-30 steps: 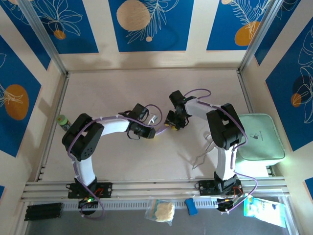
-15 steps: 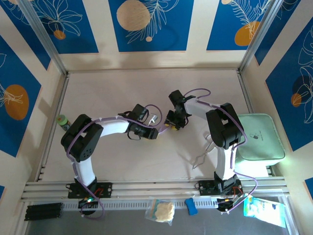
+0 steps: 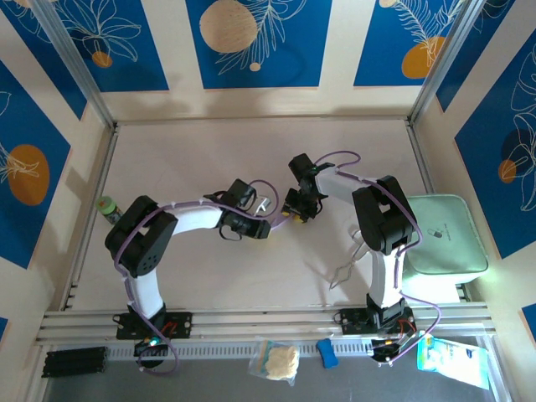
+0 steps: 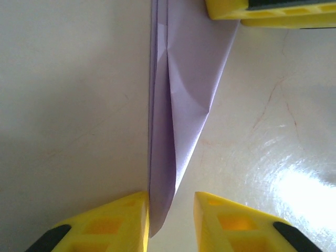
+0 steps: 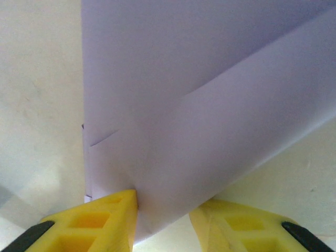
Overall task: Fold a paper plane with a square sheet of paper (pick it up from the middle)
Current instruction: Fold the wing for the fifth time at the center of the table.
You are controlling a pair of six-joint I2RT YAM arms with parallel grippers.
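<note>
While both arms met over the middle of the table point(image 3: 193, 159), well clear of every edge, the paper plane point(image 4: 181, 105) lay between them. It was thin matte lavender paper, folded into a narrow dart tapering to a sharp tip, with one long straight crease down its length and a few soft wrinkles mid-body. Table surface was pale beige, smooth, glossy under glare. On the left gripper point(image 4: 172, 220) the yellow ribbed fingertips stood parted. The dart's tip sat in the gap, touching one pad's inner edge, with bare table showing between the paper and the other pad, so no clamp. At the wide end the right gripper point(image 5: 163, 220) also had its fingers apart, and paper with a diagonal fold line filled the gap up to both inner faces. Couldn't tell whether it was pinching or just straddling. From the left wrist cam, one of the right gripper's fingers point(image 4: 273, 10) crossed the wide end's corner. Versus a second earlier the top view was nearly identical: right arm unchanged, left wrist at most a hair closer to the right one.
</note>
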